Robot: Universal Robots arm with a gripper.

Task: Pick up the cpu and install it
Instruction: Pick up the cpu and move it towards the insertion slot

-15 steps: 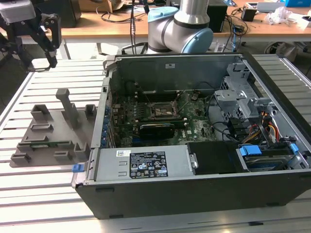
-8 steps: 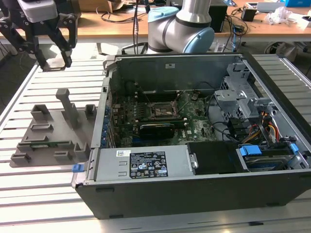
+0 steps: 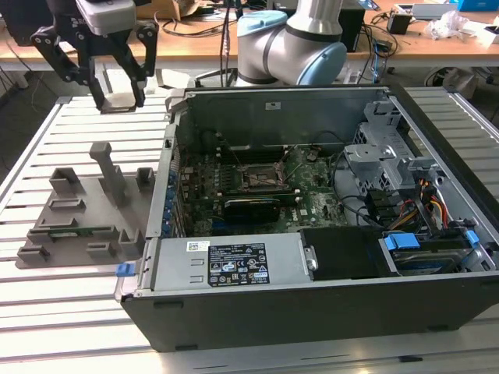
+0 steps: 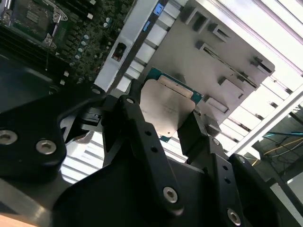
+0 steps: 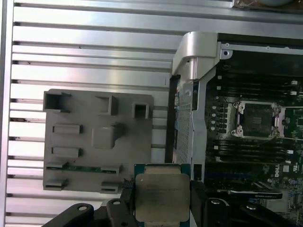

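The pincer holds the cpu by two opposite edges, raised above the slatted metal worktop. It hangs at the exterior view's left of the open computer case and beyond the grey fixture.

In the first wrist view, the cpu turns its silvery top to the camera, with a green board edge around it. The faint print on that top is too weak to read. In the second wrist view, the cpu sits between two black fingers, tilted against the fixture behind.

The exterior view shows a small white sticker and a larger black label on the case's front metal cover, and a blue tab at its corner.

The first wrist view looks straight down on the bare motherboard socket, well apart from the cpu. It also shows a thin green strip seated in a slot of the fixture.
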